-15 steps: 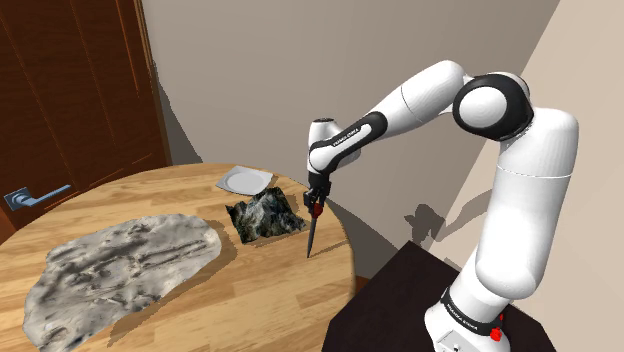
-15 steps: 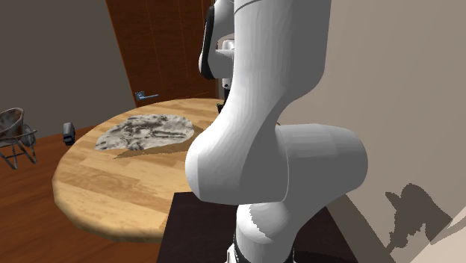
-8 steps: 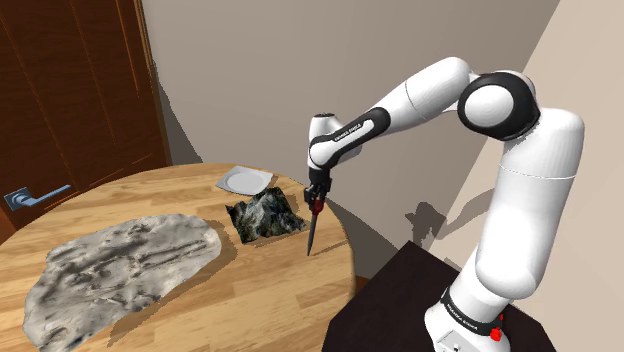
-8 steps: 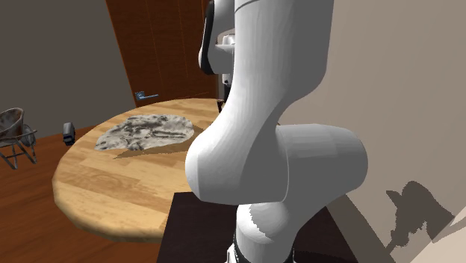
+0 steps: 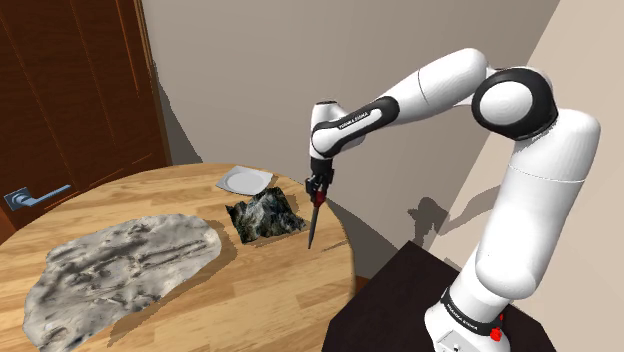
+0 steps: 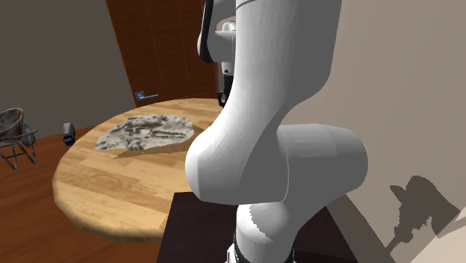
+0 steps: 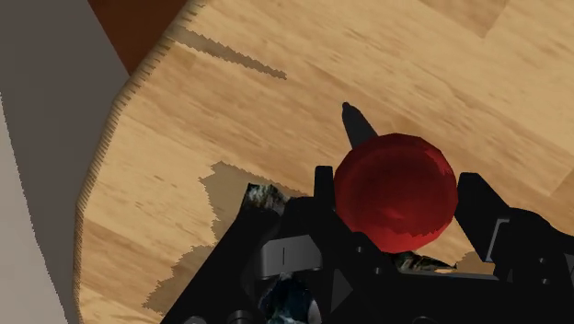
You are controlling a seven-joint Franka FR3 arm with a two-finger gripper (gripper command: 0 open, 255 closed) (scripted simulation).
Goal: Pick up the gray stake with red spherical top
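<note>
The gripper [image 5: 316, 186] hangs over the table [image 5: 250, 290] near its edge on the shoulder view's right. It points down and is closed on the red ball at the head of the stake [image 5: 312, 225]. The grey shaft hangs nearly upright below it. Its tip is just to the right of a dark mottled slab [image 5: 264, 216], and from this side I cannot tell whether the tip touches the wood.

The wrist view makes the grip plain. The two fingers [image 7: 324, 198] press the ball from either side. The pointed shaft runs on beyond the ball over bare wood close to the table's rim, and a corner of the slab shows beside the fingers.

The shoulder view gives the layout of the table. A white plate [image 5: 245, 180] lies beyond the slab, a large grey sheet [image 5: 125, 262] lies to the left and nearer, and a brown door [image 5: 70, 90] with a handle [image 5: 25, 197] stands at the far left. The dark stand [image 5: 395, 300] is at the lower right.

The second exterior view looks from behind the arm [image 6: 276, 112], whose white bulk stands in front of the right side of the table. This view takes in the sheet and the handle. It adds the floor left of the table, where a chair with thin metal legs stands near a small dark object [image 6: 69, 131].
</note>
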